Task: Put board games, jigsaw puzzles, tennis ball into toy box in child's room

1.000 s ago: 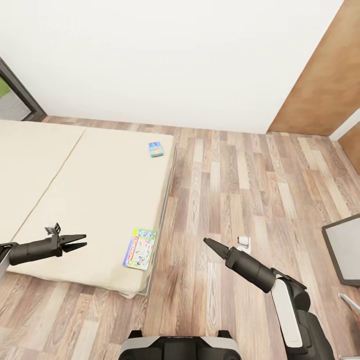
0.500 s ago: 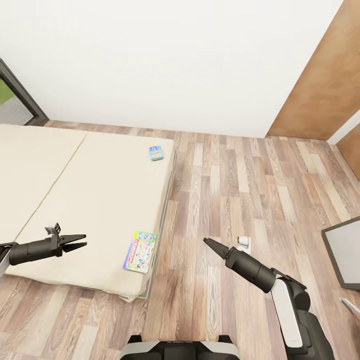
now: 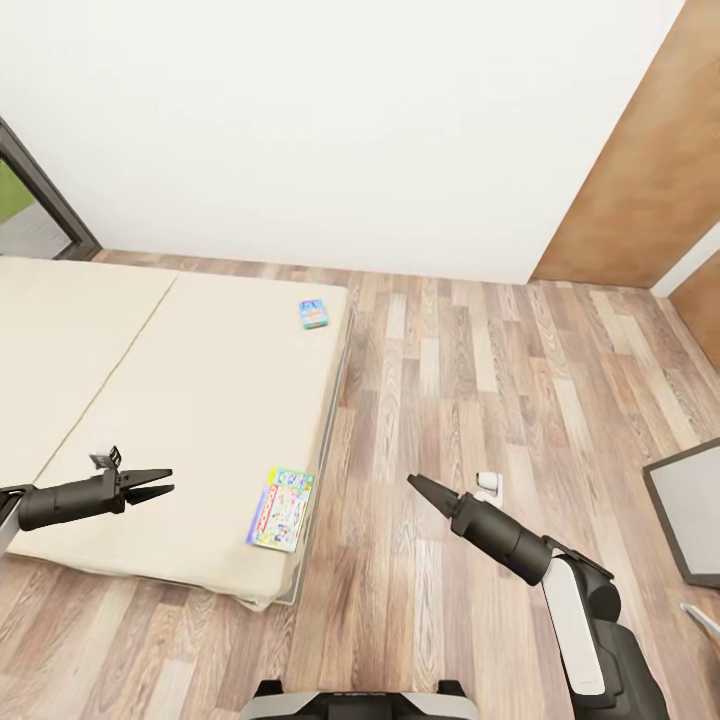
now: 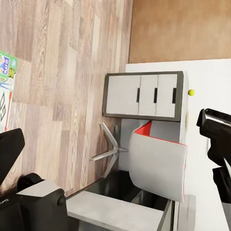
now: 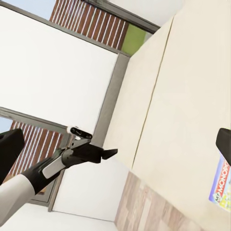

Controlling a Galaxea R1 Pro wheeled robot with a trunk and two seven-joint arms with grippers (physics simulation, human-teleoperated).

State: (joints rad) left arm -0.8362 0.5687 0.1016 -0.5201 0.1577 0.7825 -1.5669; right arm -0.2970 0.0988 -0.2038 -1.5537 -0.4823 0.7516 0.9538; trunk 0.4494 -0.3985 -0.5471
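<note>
Two board games on the bed, both arms held out with nothing in them.

The left fingers (image 3: 160, 484) hover slightly parted over the bed (image 3: 150, 400). Beyond their tips lies the Monopoly box (image 3: 281, 509) at the mattress edge; the smaller game box (image 3: 314, 314) lies well beyond, near the far corner. The right fingers (image 3: 416, 486) are wide apart over the wood floor (image 3: 480, 380). The tennis ball (image 4: 191, 92) sits on the white bench (image 4: 202, 82).
</note>
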